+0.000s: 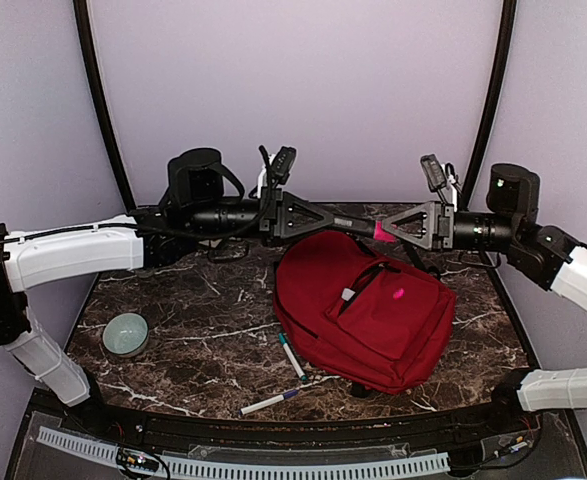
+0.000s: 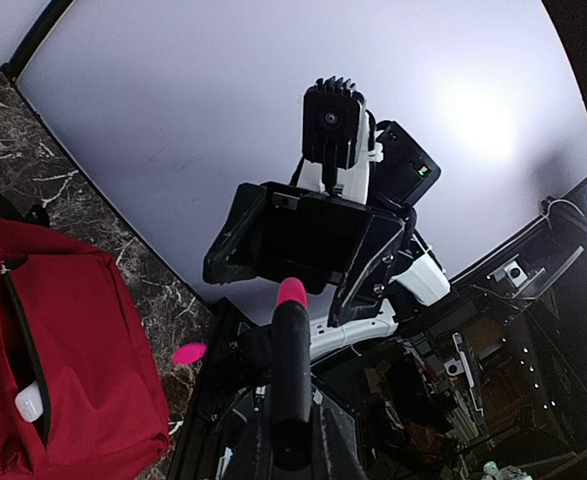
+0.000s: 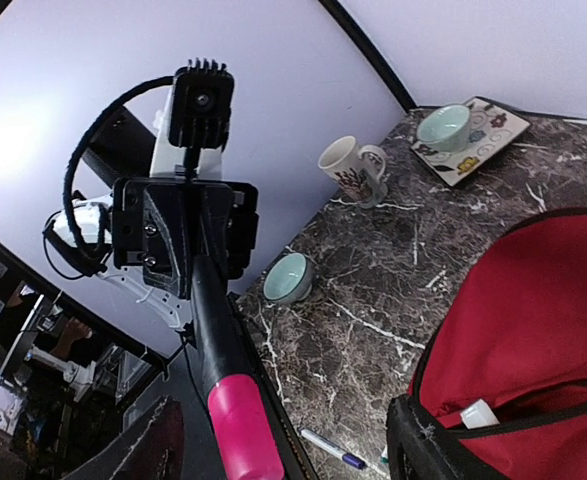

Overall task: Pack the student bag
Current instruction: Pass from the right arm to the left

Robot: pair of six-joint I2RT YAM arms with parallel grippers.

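The left gripper (image 1: 323,217) is clamped on a long black marker with a pink cap (image 1: 358,223). The cap end sits between the spread fingers of the right gripper (image 1: 393,230), above the large red fabric backpack (image 1: 373,320) lying just right of the table's centre. If the left lets go before the right closes, the marker could drop and roll off the bag.

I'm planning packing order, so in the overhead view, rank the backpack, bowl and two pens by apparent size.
1. Backpack, by far largest.
2. Bowl, next by area.
3. Teal-capped pen and purple-tipped pen: look alike, both thin, so unranked.
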